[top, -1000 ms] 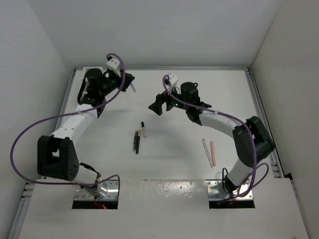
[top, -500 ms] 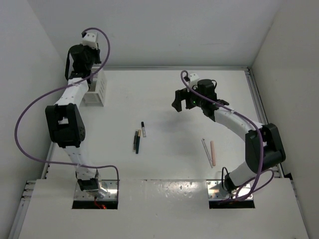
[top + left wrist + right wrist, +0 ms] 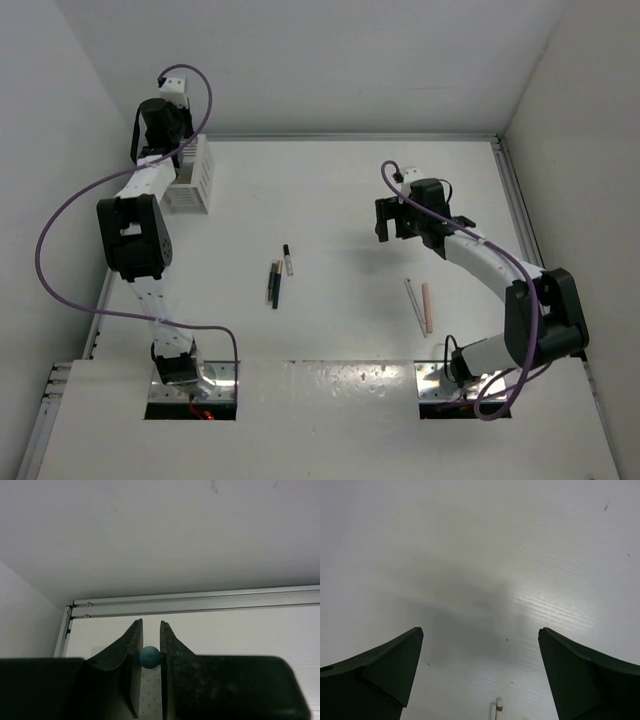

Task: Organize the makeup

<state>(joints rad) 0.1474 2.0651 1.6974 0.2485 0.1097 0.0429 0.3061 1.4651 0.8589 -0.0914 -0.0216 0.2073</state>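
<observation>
Left gripper [image 3: 151, 626]: narrow, clamped on the light blue stick [image 3: 149, 657] (only its round end shows), at the table's far left corner by the white slatted box [image 3: 192, 178].

Right gripper [image 3: 386, 219]: jaws wide, holding nothing, above the table [image 3: 340, 180].

Lying on the table:
- black-and-white stick [image 3: 288, 259] and gold-ended dark pencil [image 3: 276, 288], at centre
- pink stick [image 3: 427, 307] and thin clear stick [image 3: 412, 303], side by side on the right

You saw only the round end of the blue stick [image 3: 149, 657] in the left gripper [image 3: 150, 625]; its length stayed hidden. The right wrist view's bottom edge cut off a pale stick [image 3: 498, 706], too little to identify. From above, the left arm [image 3: 133, 240] covered part of the box [image 3: 195, 185].
</observation>
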